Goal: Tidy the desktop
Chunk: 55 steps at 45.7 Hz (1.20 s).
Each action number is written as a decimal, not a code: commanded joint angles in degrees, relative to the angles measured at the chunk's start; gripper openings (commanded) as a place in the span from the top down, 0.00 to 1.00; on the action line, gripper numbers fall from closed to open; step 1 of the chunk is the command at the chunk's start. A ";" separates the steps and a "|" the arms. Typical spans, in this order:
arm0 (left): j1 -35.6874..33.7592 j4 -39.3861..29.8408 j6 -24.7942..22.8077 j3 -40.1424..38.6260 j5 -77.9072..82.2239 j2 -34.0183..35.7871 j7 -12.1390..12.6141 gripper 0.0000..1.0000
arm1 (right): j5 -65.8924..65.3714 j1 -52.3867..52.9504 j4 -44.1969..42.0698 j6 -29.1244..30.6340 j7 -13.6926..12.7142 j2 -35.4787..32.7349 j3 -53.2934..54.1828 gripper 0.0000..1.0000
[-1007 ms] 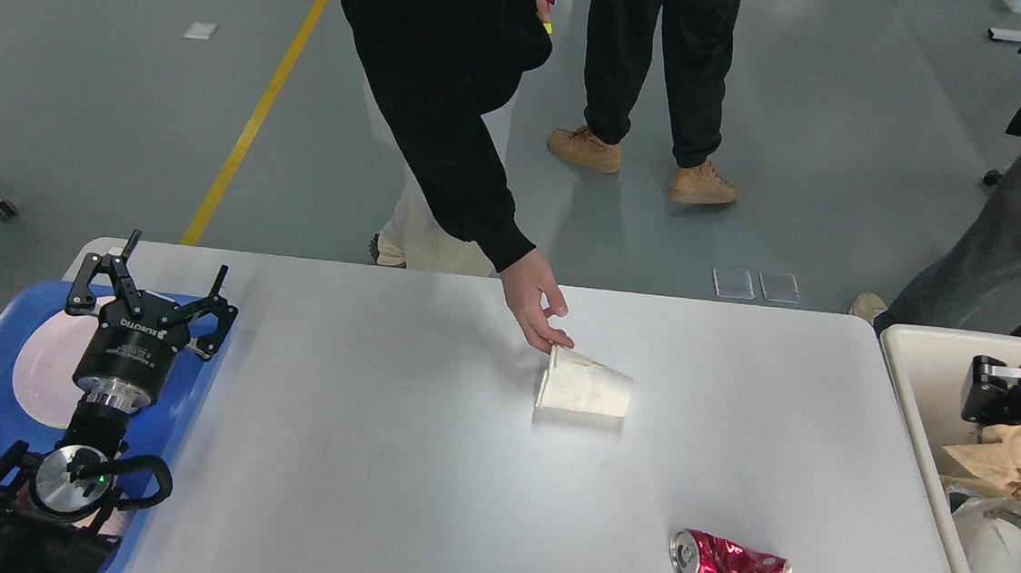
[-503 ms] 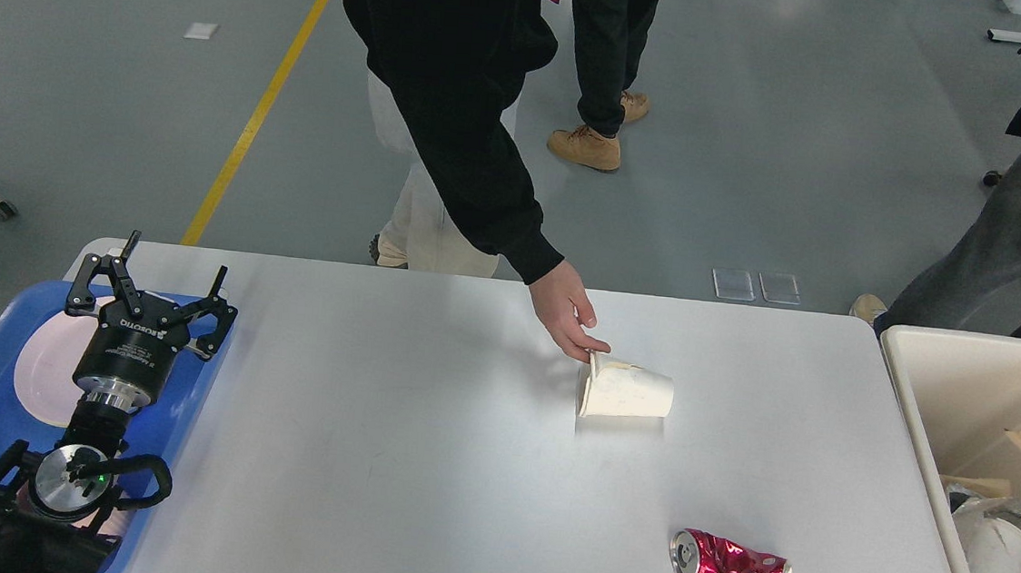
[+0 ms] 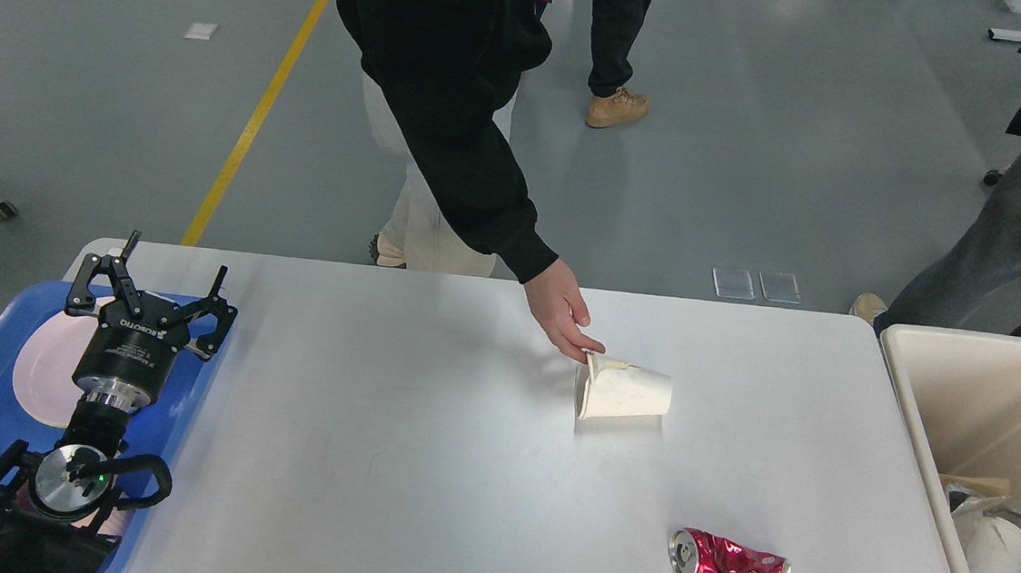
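The left gripper (image 3: pixel 153 281) is hovering with its black fingers (image 3: pixel 101 274) spread and empty; the right gripper is out of view. Beyond those fingers, on the large white rectangular desktop (image 3: pixel 387 459), a person's hand (image 3: pixel 567 318) is pinching a crumpled white paper cup (image 3: pixel 622 393). Reaching now risks striking that hand. A crushed red metal can (image 3: pixel 728 566) is lying nearer.
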 commanded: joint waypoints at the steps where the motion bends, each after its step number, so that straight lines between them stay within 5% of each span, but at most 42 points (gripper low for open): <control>1: 0.00 0.00 0.06 0.01 0.00 0.00 0.00 0.04 | 0.00 -18.09 -17.57 -0.89 -0.23 7.31 8.20 1.00; 7: 0.00 0.00 -0.03 0.01 0.00 0.00 0.00 0.04 | 0.70 -35.16 -39.48 -1.68 -0.31 17.07 12.69 1.00; 21: 0.00 0.00 0.06 0.01 0.00 0.00 0.00 0.04 | 0.70 -39.39 -40.64 -4.58 -0.49 20.16 14.01 1.00; 25: 0.00 0.00 0.06 0.01 0.00 0.00 -0.09 0.04 | 0.70 -39.48 -40.64 -5.46 -0.49 20.33 14.01 0.62; 34: 0.00 0.00 0.06 0.01 0.00 0.00 0.00 0.04 | 0.70 -41.24 -40.55 -10.99 -0.32 21.74 14.01 0.01; 55: 0.00 0.00 0.06 0.01 0.00 0.00 0.00 0.04 | 0.79 -41.33 -40.55 -10.82 -0.14 21.21 17.35 0.00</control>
